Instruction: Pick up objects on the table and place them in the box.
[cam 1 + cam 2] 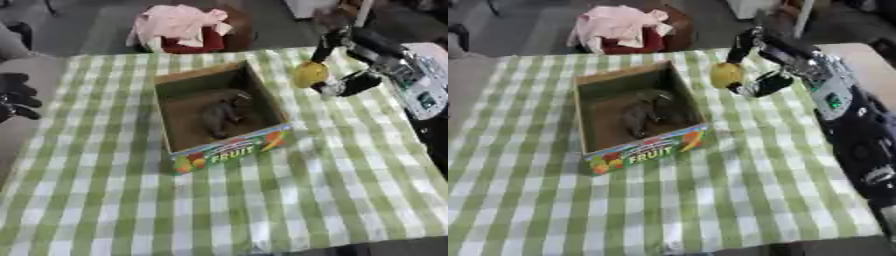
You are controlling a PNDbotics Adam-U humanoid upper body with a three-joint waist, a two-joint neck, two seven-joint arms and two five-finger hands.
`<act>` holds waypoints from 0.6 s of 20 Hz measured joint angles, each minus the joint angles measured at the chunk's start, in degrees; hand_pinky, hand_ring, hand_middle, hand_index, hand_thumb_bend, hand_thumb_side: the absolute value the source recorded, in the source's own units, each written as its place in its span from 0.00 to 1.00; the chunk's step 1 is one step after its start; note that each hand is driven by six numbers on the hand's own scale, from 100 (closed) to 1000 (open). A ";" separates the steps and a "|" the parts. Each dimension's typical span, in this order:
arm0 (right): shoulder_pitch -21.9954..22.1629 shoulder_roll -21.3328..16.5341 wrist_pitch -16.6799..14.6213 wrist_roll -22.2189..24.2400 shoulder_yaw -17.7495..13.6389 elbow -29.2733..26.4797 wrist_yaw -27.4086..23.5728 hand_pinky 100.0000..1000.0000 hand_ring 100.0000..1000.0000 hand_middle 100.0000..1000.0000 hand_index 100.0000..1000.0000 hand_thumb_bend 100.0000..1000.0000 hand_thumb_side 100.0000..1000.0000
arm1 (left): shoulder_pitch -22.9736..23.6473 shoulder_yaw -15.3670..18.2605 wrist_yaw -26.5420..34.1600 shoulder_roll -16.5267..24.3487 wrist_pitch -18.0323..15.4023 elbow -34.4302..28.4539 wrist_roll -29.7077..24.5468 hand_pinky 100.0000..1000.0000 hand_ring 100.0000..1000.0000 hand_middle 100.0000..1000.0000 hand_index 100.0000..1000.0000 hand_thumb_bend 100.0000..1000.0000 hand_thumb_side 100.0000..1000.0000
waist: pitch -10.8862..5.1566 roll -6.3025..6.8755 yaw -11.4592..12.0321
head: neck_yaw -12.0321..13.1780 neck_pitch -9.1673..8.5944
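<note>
1. The right hand, black with silver joints, comes in from the upper right, its fingers and thumb curled around a small yellow rounded fruit-like object.
2. That yellow object sits in the hand's grasp, lifted clear of the counter with its green-and-white checked cloth.
3. Just to the left of the hand stands the open cardboard box with a colourful "FRUIT" label on its front; the yellow piece hangs beside the box's right wall, outside it.
4. Inside the box, down and left of the hand, lies a dark greyish lumpy thing on the brown floor; what it is, I can't make out.
5. The left hand shows at the left edge, far across the box from the right hand, black fingers spread and relaxed, holding nothing.
</note>
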 measured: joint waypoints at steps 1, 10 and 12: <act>-1.09 0.82 0.04 0.76 0.13 0.58 -0.02 0.56 0.52 0.46 0.58 0.29 0.07 | 0.00 -0.12 0.04 -0.16 0.01 -0.03 -0.10 0.51 0.56 0.54 0.73 0.00 0.80 | -0.03 0.05 0.30 | -0.13 0.00; -6.86 9.00 0.93 2.80 -0.94 10.97 7.07 0.56 0.53 0.48 0.61 0.32 0.14 | -0.70 -1.07 1.01 -2.02 0.34 -0.73 -1.08 0.51 0.56 0.54 0.73 0.00 0.80 | 0.39 0.72 3.77 | -1.95 0.00; -7.45 10.38 1.16 1.82 -1.64 12.96 9.92 0.56 0.54 0.51 0.66 0.38 0.20 | -0.85 -1.26 1.19 -2.24 0.36 -0.87 -1.28 0.51 0.56 0.53 0.73 0.00 0.80 | 0.41 0.75 4.28 | -2.25 -0.01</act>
